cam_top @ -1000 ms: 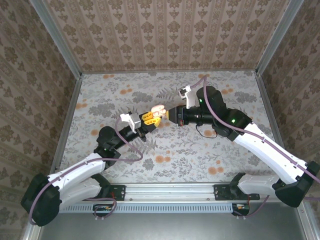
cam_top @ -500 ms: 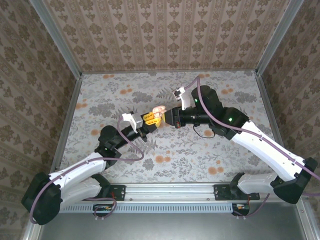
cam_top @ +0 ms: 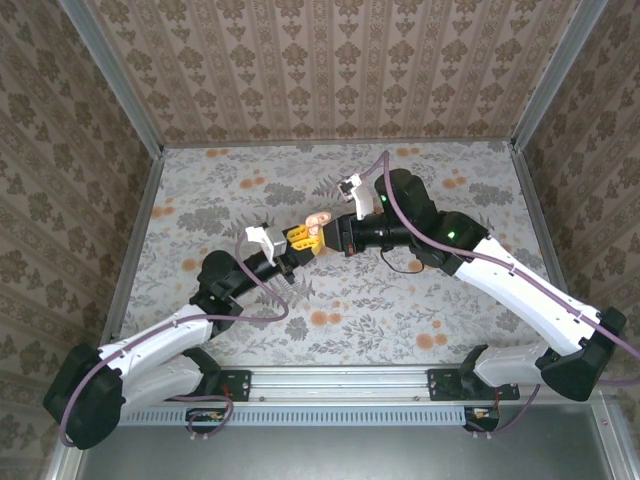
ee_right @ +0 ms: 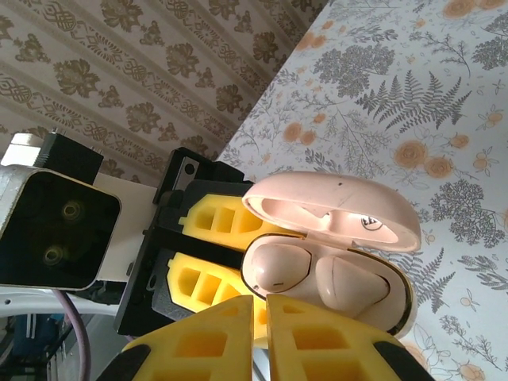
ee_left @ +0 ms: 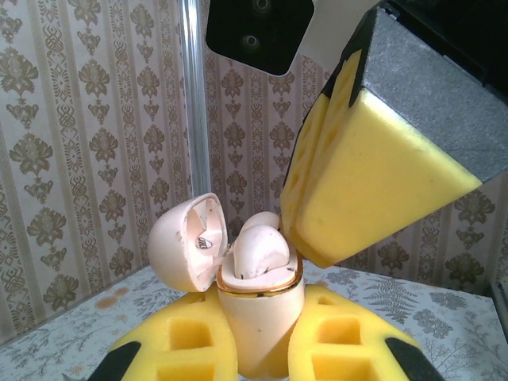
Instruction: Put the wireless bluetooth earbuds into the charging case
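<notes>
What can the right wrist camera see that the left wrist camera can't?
Right wrist view: it looks into the open charging case, where two earbuds lie side by side. Left wrist view: the case from the side, one bud poking up, and the shut right hand right beside it. Both: the left hand gripping the case, with the lid flipped open.

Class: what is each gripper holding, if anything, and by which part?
The jaws of the left gripper clamp the open charging case by its lower body, under the gold rim. The right gripper is shut on nothing visible.
</notes>
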